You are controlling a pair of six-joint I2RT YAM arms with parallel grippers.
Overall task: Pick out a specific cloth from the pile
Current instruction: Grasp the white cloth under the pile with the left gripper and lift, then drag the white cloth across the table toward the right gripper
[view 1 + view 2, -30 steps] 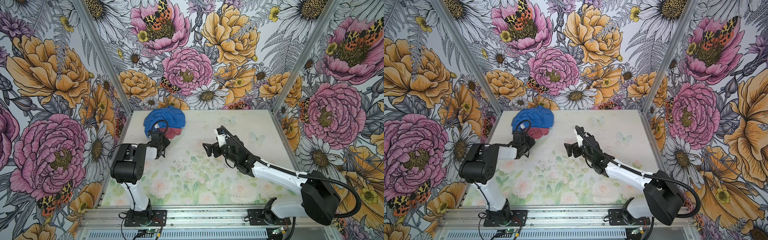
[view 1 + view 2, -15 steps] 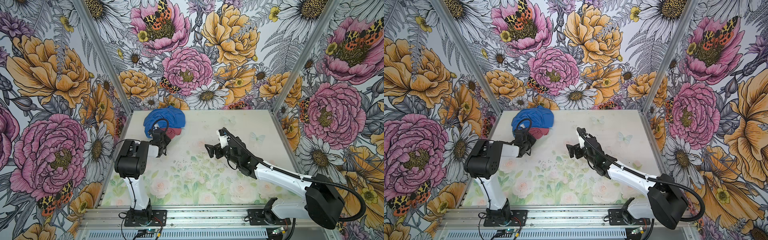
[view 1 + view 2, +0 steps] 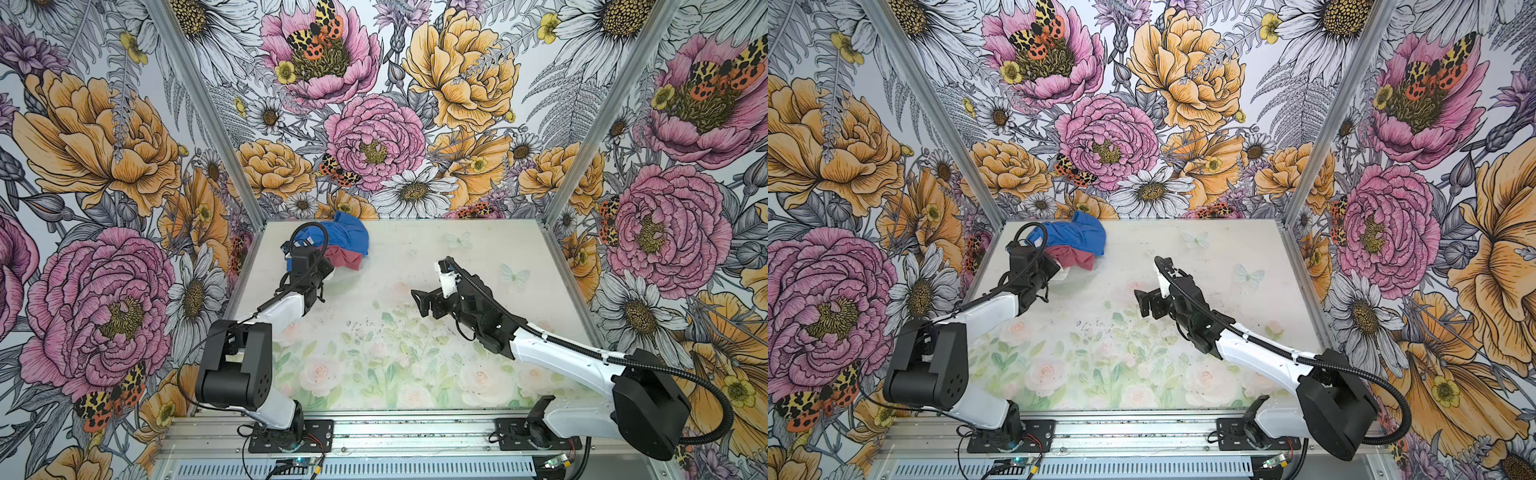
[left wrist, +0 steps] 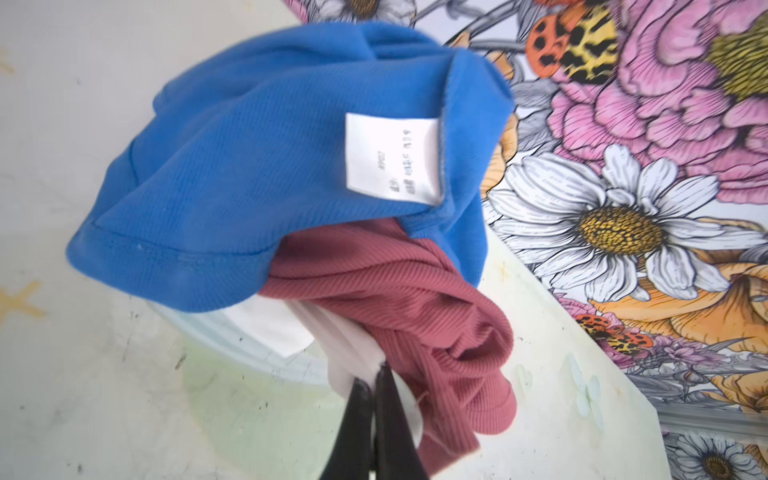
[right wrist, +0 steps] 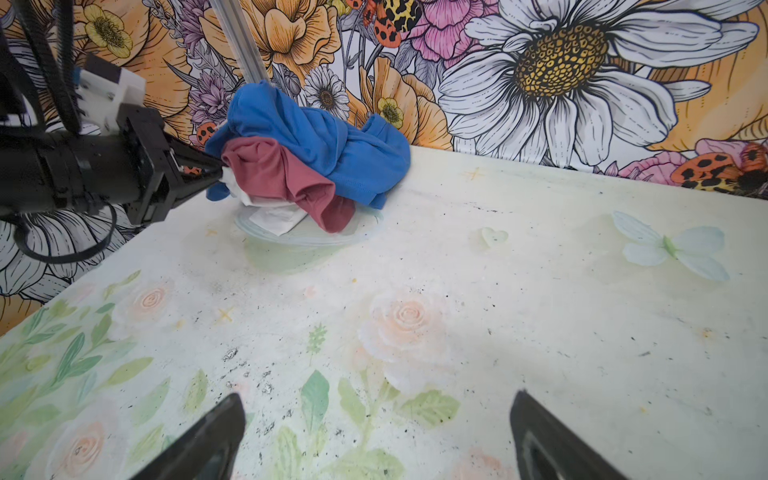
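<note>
Pale bench (image 3: pixel 415 357) with a faded rose-and-leaf print, enclosed by flowered wall panels. Both white-and-black arms reach in from the near edge: the left arm (image 3: pixel 282 309) toward the far left corner, the right arm (image 3: pixel 540 347) over mid-bench. The pile (image 3: pixel 1071 245), a small soft heap of garments, sits in the far left corner close to the back wall. Its upper layer is a crumpled royal-blue knit garment (image 4: pixel 257 166). A ribbed dusty red-pink garment (image 4: pixel 399 299) lies beneath and spills out on the side facing the left arm. The plain thin white cloth (image 5: pixel 274 216) is at the bottom of the heap, mostly covered. Only a flat edge on the bench and a bunched fold show beside the red-pink fabric. A small white rectangular tag (image 4: pixel 392 160) is sewn at the blue garment's hem; its print is too blurred to read. The left fingers (image 4: pixel 357 415) are pressed together, pinching that bunched white fold at the pile's edge. The right fingers (image 5: pixel 208 440) are spread wide above bare bench, well apart from the pile and holding nothing.
</note>
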